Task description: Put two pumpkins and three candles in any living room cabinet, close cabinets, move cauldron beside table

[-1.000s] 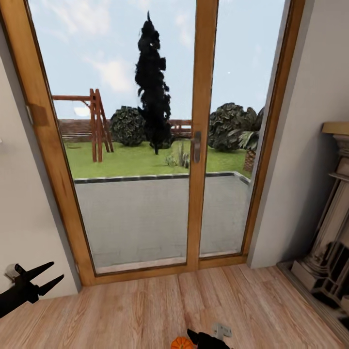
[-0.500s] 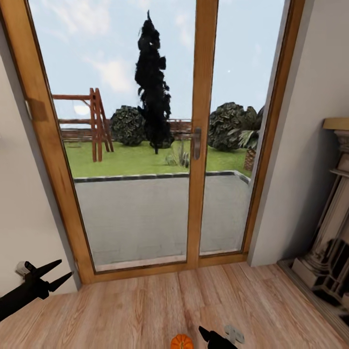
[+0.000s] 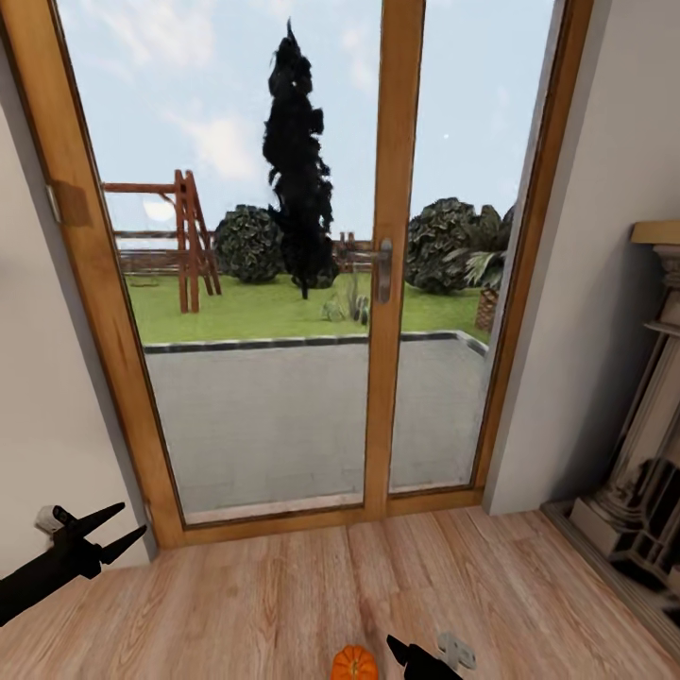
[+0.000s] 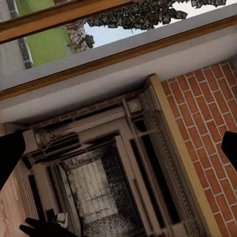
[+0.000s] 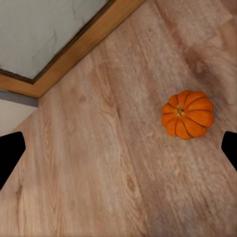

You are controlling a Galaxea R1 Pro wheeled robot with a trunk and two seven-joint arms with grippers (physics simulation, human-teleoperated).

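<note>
Unmarked pumpkin (image 3: 354, 663) on floor beside open right hand (image 3: 408, 654).

In the head view the left gripper (image 3: 121, 535) sits at the lower left of the frame, its black arm running off the left edge, two pointed fingers spread apart and aimed up and right. The right gripper (image 3: 401, 650) pokes in at the bottom edge, right of centre. In its wrist view both fingertips sit wide apart at the frame's sides, nothing between them.
</note>
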